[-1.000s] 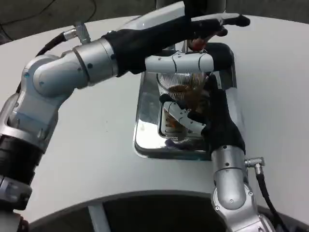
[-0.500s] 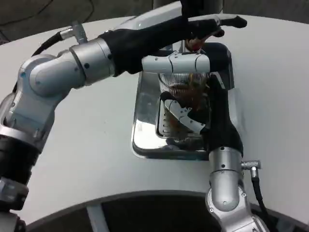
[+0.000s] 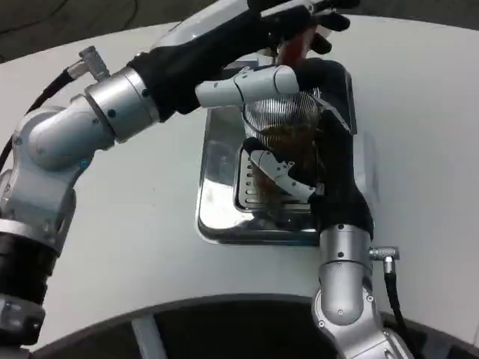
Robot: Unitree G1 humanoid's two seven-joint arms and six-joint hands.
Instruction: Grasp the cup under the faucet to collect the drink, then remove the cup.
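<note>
Your right hand (image 3: 288, 176) wraps its fingers around the clear ribbed cup (image 3: 283, 138), which is held above the grated part of the shiny drip tray (image 3: 217, 202) with brown drink already pooled in it. Your left hand (image 3: 281, 41) reaches over the top of the cup to the tap lever (image 3: 296, 45) at the far edge of the picture; its fingers lie against or over the lever, but whether they truly clasp it or only press on it cannot be told from this angle.

The step in hand looks like the filling itself. Keep the right hand steady and the cup upright, with its mouth directly below the spout; a thin plastic cup will likely buckle if you squeeze harder, so hold just firmly enough that it does not slide out of your hand. Watch the level through the wall rather than from above, since your left forearm (image 3: 127, 112) hides much of the rim.

Release the lever before you move the cup, and let the last drops fall. Then draw the cup toward you, low and level, clear of the left arm crossing above it. A tilt or a bump against that arm is the likeliest way to spill.
</note>
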